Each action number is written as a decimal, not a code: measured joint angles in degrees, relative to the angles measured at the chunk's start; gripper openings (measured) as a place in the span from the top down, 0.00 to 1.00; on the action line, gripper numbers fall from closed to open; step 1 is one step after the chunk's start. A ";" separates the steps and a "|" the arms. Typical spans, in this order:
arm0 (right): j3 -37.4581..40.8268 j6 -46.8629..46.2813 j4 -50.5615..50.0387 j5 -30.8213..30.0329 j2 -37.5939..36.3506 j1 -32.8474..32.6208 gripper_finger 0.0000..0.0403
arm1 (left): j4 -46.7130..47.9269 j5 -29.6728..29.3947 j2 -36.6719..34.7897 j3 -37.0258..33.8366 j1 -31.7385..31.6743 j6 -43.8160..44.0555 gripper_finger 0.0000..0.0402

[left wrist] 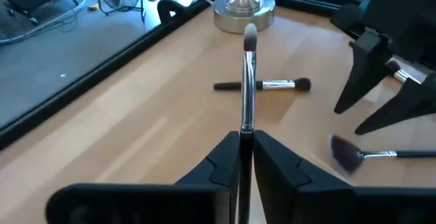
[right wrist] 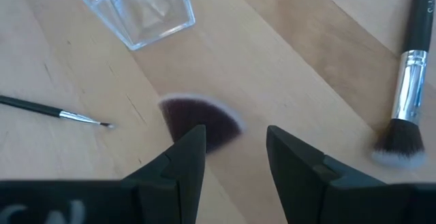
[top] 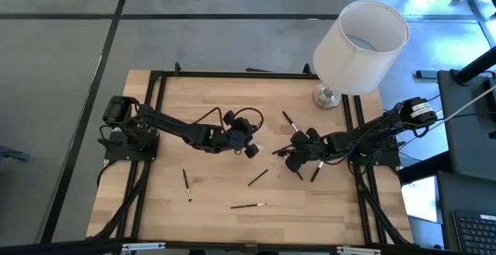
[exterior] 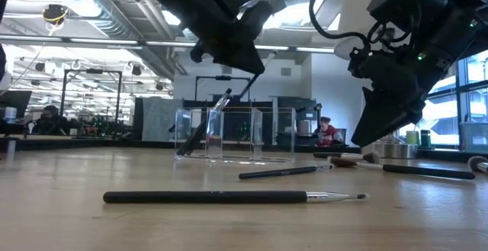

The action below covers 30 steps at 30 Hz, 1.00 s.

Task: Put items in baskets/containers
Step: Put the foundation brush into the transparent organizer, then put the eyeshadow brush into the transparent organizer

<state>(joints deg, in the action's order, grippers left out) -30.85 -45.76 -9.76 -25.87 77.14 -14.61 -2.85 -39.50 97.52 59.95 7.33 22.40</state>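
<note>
My left gripper hovers over mid-table, shut on a silver-ferruled makeup brush. My right gripper is open, low over the fan-headed brush, with a finger on either side of the fan. The fan brush lies flat on the table. The clear compartment tray stands between the two grippers, and one brush leans inside it. Other brushes lie flat on the wood. My left gripper pinches the brush's dark handle between its two fingers. The brush lies along the fingers and sticks out forward, ferrule and pale head free. It is lifted clear of the table.
The white lampshade lamp stands at the far right corner, its metal base beyond the held brush. A thick brush and a thin one lie near my right gripper. The black frame rail borders the table.
</note>
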 joint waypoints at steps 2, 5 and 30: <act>0.00 0.00 0.00 0.00 0.00 0.00 0.61 | 0.15 0.03 -0.01 -0.55 0.02 0.89 0.89; 0.00 -0.02 0.02 0.00 0.00 0.00 0.61 | 0.00 0.16 0.00 -0.59 0.04 0.91 0.86; 0.02 -4.90 -0.87 0.27 0.00 -2.06 0.62 | -21.53 22.49 4.59 0.28 3.75 -9.16 0.85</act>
<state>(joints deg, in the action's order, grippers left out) -30.83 -50.66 -10.63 -25.59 77.14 -16.67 -24.38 -17.01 102.11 60.22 11.09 13.25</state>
